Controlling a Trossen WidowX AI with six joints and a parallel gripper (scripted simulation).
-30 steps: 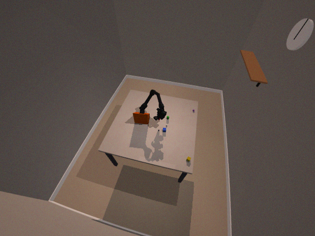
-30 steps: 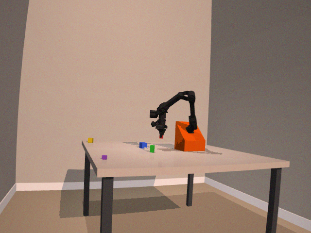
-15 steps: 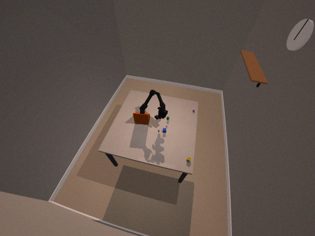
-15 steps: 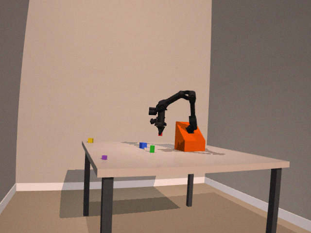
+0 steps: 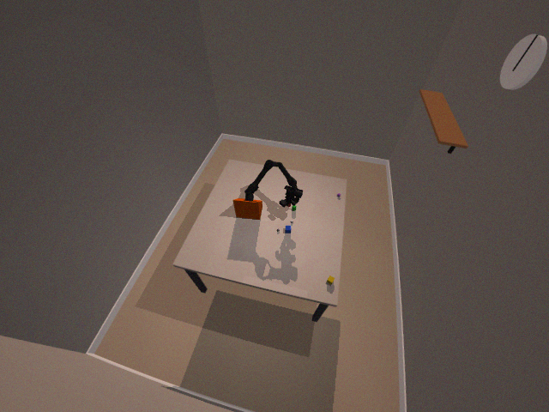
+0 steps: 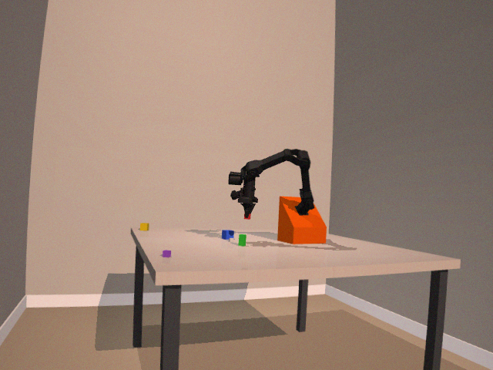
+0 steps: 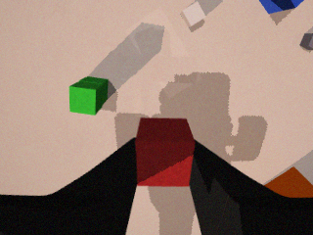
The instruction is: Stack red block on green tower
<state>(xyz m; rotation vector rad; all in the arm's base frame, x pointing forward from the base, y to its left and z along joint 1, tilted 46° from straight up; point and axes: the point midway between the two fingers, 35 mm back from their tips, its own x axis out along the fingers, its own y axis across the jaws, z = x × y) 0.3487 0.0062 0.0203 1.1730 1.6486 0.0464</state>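
Pincer is gripping the red block, both fingers pressing its left and right faces, block sitting at the very tips. In the exterior view the red block is hanging in the air above the table, clear of the surface, with the pincer pointing straight down.

Green tower is standing upright on the table, below the held block and slightly left of it in the exterior view, not touching it. In the wrist view the tower's top is showing up and to the left of the block, so the block is not lined up over it.

Blue block is sitting on the table just behind-left of the tower in the exterior view. Purple block is lying near the table's front-left edge; yellow block is sitting at the far-left corner. Both are well apart from the pincer.

Arm is arching up from the orange wedge base and bending down over the table's middle.
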